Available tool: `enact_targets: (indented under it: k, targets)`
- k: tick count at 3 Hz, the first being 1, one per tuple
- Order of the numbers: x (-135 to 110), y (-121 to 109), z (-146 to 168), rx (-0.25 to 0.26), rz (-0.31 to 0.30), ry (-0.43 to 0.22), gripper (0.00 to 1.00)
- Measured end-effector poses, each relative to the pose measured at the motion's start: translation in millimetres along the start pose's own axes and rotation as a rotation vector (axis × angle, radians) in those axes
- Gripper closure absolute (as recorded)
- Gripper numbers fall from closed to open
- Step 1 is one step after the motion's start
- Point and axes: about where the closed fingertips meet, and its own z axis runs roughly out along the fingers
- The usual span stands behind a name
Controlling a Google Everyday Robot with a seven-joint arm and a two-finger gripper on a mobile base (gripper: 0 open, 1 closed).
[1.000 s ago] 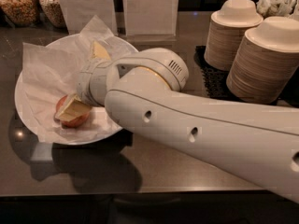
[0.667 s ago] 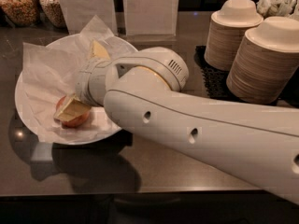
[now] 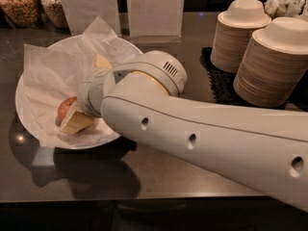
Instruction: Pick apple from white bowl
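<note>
The tool (image 3: 83,93) sits low inside the white bowl (image 3: 20,105), spread wide and gripping nothing, its lower pad (image 3: 77,121) touching the apple (image 3: 66,107) near the bowl's left-front rim. The arm (image 3: 202,134) hides the bowl's right side and part of the crinkled paper (image 3: 53,66). On the dark tabletop (image 3: 159,177), stacked paper bowls (image 3: 272,61) stand well apart to the right.

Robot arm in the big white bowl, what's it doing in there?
The robot's arm reaches across the dark counter into the white bowl, which is lined with crinkly paper. Its gripper sits right beside the apple, on the side nearer the camera, partly hiding it. The apple looks to be lying on the paper, not yet lifted. Two stacks of paper bowls stand off to the right.
</note>
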Motion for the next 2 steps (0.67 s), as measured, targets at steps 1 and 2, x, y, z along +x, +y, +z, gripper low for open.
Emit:
enact_targets:
  k: [1, 2]
  targets:
    - [6.8, -19.0, 26.0, 0.005, 0.025, -0.036, 0.00]
    - [6.7, -19.0, 25.9, 0.005, 0.025, -0.036, 0.00]
